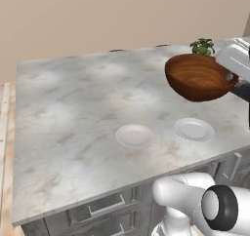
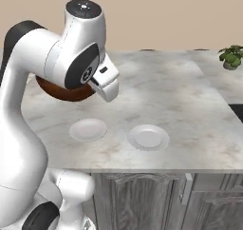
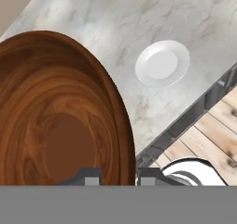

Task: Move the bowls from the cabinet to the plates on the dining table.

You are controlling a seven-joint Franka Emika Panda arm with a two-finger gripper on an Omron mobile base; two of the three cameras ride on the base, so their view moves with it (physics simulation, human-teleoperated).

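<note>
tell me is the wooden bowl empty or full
Empty: the wooden bowl, held above the table, shows only bare wood grain inside.

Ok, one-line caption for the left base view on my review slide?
Gripper holds the wooden bowl by its rim above the marble dining table, two empty plates below.

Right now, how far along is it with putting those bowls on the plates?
Nothing is delivered yet: both flat whitish plates on the marble-topped dining table sit bare. The gripper holds the glossy reddish-brown wooden bowl by its rim, above the table. That bowl still needs placing.
</note>
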